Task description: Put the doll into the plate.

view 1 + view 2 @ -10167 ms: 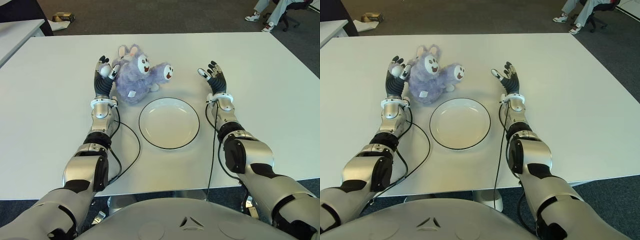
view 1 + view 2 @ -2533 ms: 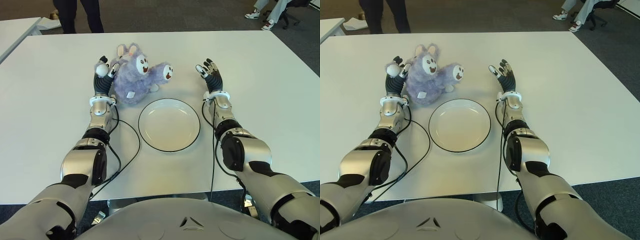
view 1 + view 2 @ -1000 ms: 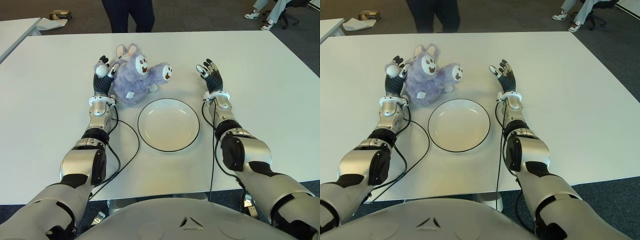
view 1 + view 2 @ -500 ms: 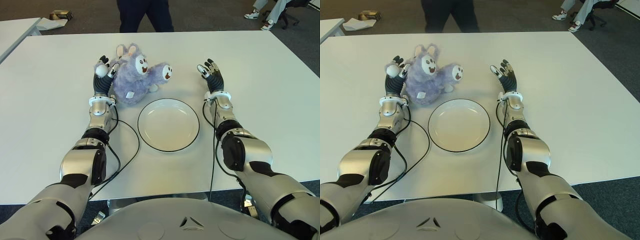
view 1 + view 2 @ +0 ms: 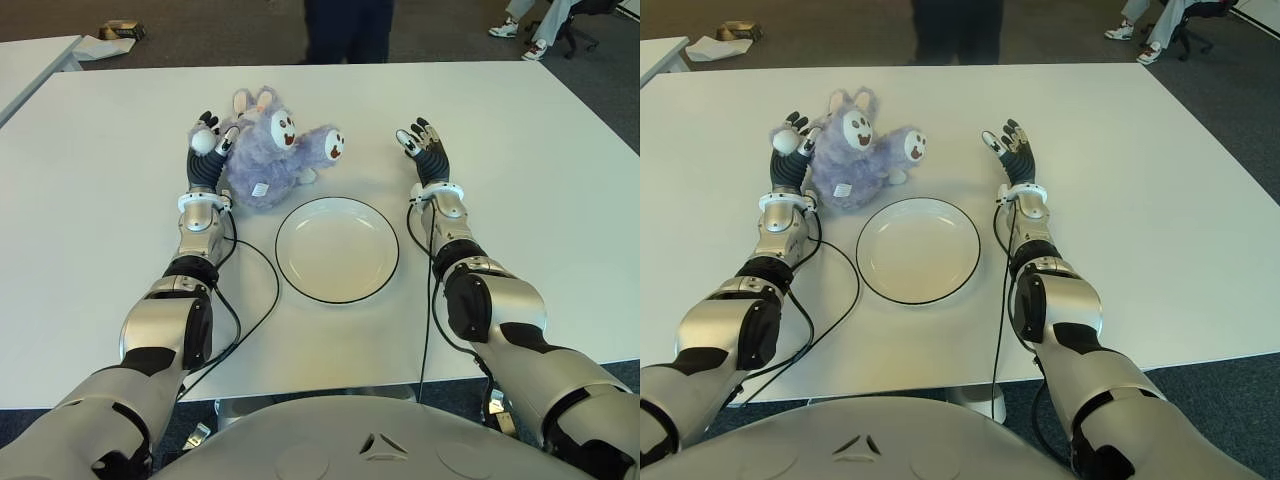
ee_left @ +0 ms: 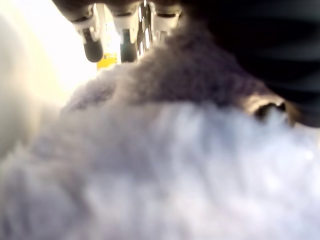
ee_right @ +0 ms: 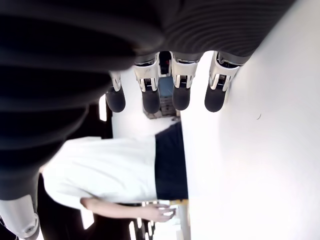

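The doll (image 5: 268, 150), a fluffy purple plush with white face and paws, lies on the white table (image 5: 520, 200) just beyond the plate's far left rim. The white plate (image 5: 337, 250) with a dark rim holds nothing. My left hand (image 5: 207, 142) stands upright against the doll's left side, fingers spread and not closed around it. In the left wrist view purple fur (image 6: 175, 165) fills the picture under straight fingers (image 6: 92, 45). My right hand (image 5: 424, 152) is open, right of the plate's far edge, apart from the doll; its fingers (image 7: 175, 95) are extended.
A person (image 5: 348, 28) stands at the table's far edge. A second table (image 5: 30, 60) is at the far left, and a seated person's feet (image 5: 520, 35) show at the far right. Black cables (image 5: 255, 290) trail from both wrists over the table.
The person behind the table has walked to the right. Both hands, the doll and the plate are where they were.
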`<state>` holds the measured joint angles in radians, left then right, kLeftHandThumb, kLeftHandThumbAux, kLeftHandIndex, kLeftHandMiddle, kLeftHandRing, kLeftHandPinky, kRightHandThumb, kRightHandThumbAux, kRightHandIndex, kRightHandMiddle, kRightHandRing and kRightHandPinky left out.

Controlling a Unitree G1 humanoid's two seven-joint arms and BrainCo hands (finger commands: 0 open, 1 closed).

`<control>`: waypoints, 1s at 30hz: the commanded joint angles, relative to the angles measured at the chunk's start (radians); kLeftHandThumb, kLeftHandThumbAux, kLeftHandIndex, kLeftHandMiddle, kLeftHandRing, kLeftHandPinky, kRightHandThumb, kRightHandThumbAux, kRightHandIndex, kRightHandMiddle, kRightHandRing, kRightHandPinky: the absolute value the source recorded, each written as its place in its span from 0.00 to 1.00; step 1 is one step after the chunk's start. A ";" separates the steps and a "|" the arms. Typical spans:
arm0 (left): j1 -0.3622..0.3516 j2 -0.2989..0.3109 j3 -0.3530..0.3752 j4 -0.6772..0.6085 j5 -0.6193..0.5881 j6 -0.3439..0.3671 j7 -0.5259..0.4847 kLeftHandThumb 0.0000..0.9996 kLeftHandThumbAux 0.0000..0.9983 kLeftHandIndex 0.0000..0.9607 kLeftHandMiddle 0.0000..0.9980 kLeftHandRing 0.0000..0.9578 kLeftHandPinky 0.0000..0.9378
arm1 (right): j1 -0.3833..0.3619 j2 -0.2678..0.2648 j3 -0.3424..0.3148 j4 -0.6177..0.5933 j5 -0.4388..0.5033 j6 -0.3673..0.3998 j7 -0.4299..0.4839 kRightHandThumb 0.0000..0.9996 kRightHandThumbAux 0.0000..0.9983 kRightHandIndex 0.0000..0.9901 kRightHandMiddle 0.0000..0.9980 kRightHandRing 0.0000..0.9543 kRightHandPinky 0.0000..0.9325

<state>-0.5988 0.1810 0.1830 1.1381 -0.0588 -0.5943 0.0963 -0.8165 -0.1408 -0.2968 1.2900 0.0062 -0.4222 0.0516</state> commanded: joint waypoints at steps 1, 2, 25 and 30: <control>0.099 -0.014 -0.001 0.058 0.013 0.004 -0.006 0.00 0.49 0.00 0.11 0.09 0.04 | 0.078 0.010 -0.007 0.047 0.012 0.045 0.000 0.08 0.61 0.03 0.05 0.04 0.04; 0.099 -0.013 -0.001 0.058 0.013 0.003 -0.006 0.00 0.49 0.00 0.11 0.09 0.04 | 0.078 0.010 -0.007 0.047 0.012 0.045 0.000 0.08 0.61 0.03 0.05 0.04 0.04; 0.108 -0.022 0.000 0.051 0.010 -0.007 -0.008 0.00 0.51 0.00 0.11 0.09 0.06 | 0.085 0.004 -0.004 0.045 0.010 0.038 0.003 0.07 0.60 0.03 0.05 0.04 0.04; 0.109 -0.025 -0.001 0.048 0.012 -0.012 -0.002 0.00 0.51 0.00 0.10 0.09 0.05 | 0.085 0.003 -0.003 0.044 0.009 0.038 0.002 0.07 0.59 0.03 0.05 0.04 0.04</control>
<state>-0.5985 0.1789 0.1835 1.1375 -0.0591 -0.6010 0.0962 -0.8110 -0.1501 -0.2959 1.2880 0.0061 -0.4267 0.0567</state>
